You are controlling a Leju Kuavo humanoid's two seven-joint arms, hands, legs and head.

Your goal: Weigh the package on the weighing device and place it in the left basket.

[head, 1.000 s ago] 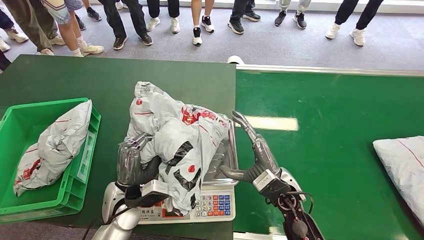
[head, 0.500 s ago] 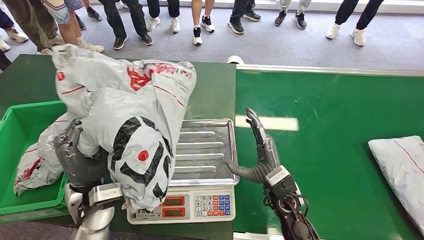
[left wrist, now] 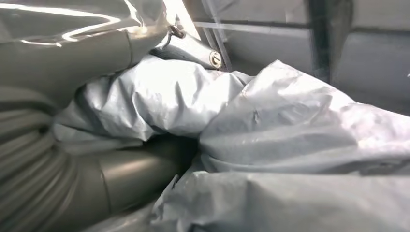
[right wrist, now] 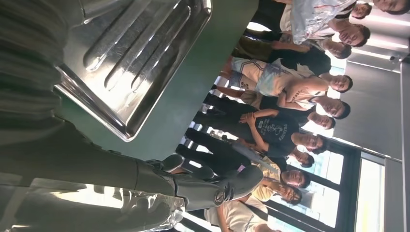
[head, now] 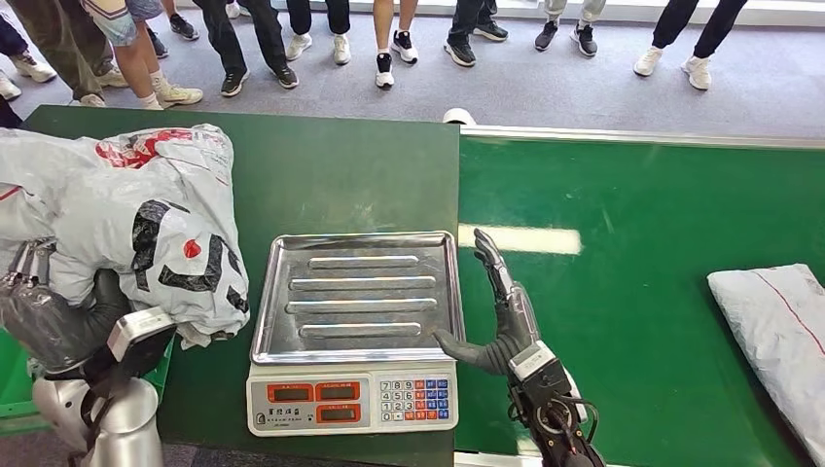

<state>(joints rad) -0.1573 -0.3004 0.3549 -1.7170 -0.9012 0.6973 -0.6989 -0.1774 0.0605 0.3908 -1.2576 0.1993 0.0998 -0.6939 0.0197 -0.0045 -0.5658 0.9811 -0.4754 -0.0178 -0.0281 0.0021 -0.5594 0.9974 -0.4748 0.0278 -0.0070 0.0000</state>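
Package [head: 126, 219] has swung left off the scale [head: 355, 331], partly hiding the gripping left robot hand [head: 53, 321]; right robot hand [head: 491, 311] spread, empty.

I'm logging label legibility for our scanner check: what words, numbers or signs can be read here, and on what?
Scale keypad: key digits too small to read.
Scale displays: two red windows, no figures legible.
Scale front label: small print, blurred.
Package gripped by the left hand: red and black printed marks, no readable word.
Second package on the belt: a red line, no legible text.
Shirt print, right wrist view: too small.
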